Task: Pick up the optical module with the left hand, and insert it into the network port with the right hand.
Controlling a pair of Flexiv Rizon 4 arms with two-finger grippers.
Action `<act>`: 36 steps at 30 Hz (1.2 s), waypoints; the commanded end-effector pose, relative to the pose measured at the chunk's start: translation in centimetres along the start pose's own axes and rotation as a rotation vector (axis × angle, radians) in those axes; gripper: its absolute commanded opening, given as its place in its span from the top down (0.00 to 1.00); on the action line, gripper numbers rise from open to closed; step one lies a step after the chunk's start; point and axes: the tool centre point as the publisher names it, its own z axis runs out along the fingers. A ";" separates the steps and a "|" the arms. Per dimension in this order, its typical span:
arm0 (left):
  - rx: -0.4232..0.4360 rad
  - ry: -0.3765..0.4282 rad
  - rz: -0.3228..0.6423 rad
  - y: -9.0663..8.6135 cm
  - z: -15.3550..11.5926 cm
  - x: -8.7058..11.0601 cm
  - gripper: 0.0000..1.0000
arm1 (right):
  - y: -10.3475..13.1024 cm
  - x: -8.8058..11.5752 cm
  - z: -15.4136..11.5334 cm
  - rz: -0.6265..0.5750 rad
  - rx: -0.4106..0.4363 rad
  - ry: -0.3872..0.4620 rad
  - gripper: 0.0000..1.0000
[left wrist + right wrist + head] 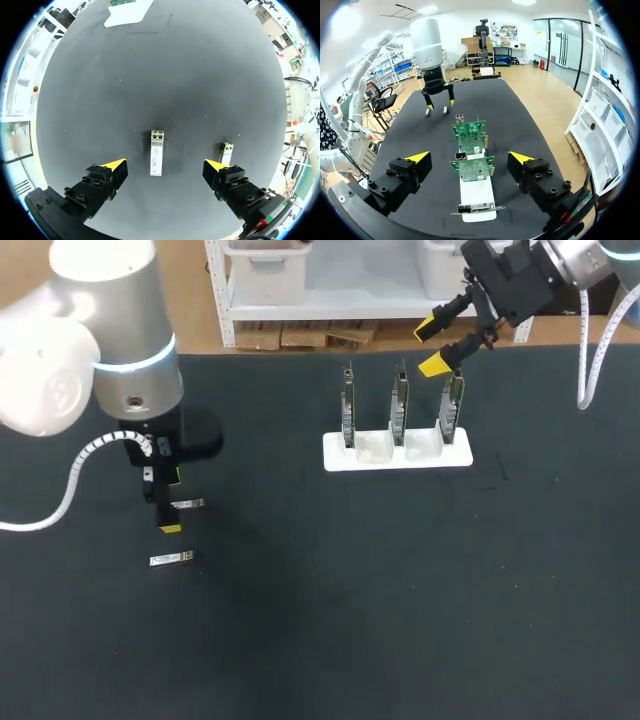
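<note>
Left gripper (170, 502) wide open, empty, over a module (156, 152) lying between its fingers. Second module (226, 152) sits beside one finger, both well in from the table (400, 620) edges. Right gripper (432, 346) open, empty, above the rack (397, 455) near the far edge; the right wrist view shows the fingers apart from the module.

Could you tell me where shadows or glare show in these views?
Head view: no hard shadows on the black table, the white stand brightest. Left wrist view: a distinct dark shadow beside the optical module between the fingers of the left pincer. Right wrist view: the circuit boards evenly lit.
</note>
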 end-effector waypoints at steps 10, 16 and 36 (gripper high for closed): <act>0.007 -0.030 -0.013 -0.3 0.8 0.4 0.00 | 0.1 0.0 0.0 0.000 0.003 0.000 0.00; 0.014 -0.035 0.001 -0.4 1.1 0.5 0.00 | 0.1 0.0 0.0 0.000 0.003 0.000 0.00; 0.015 -0.025 0.006 0.2 1.6 0.4 0.00 | 0.1 0.0 0.0 0.000 0.003 0.000 0.00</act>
